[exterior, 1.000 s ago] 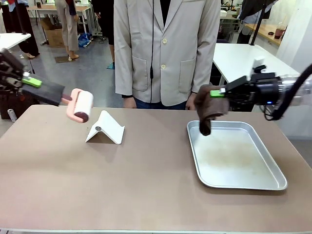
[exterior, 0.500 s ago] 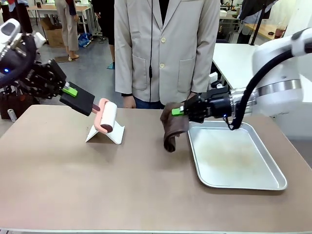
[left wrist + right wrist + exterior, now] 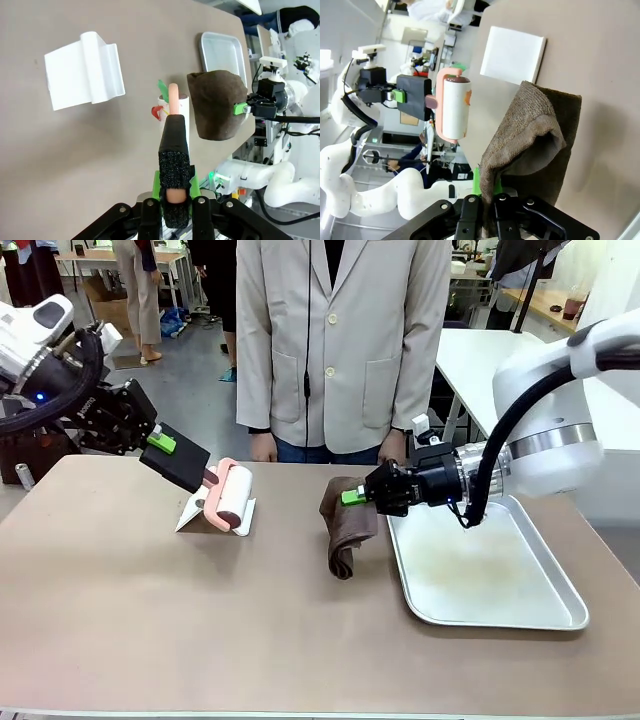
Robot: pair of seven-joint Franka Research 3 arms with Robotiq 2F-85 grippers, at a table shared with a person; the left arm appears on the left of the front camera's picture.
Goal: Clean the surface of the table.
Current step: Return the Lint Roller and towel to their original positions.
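The taupe table (image 3: 150,620) spans the front view. My left gripper (image 3: 162,445) is shut on the pink handle (image 3: 174,160) of a lint roller. Its pink-framed white roll (image 3: 231,496) hangs in the air, clear of a white folded stand (image 3: 213,516). My right gripper (image 3: 352,497) is shut on a brown cloth (image 3: 345,530), which droops to the table just left of the metal tray (image 3: 560,605). I cannot tell whether the cloth's lower end touches the top. The right wrist view shows the cloth (image 3: 530,140) and, beyond it, the roller (image 3: 455,107).
A person in a pale jacket stands at the far edge, hands (image 3: 265,448) resting near the table's rim. The white stand (image 3: 85,70) lies at the back left. The tray (image 3: 220,50) holds nothing. The table's front half is bare.
My right gripper has carried the cloth left, off the tray and lower over the table. My left gripper has brought the roller right and down.
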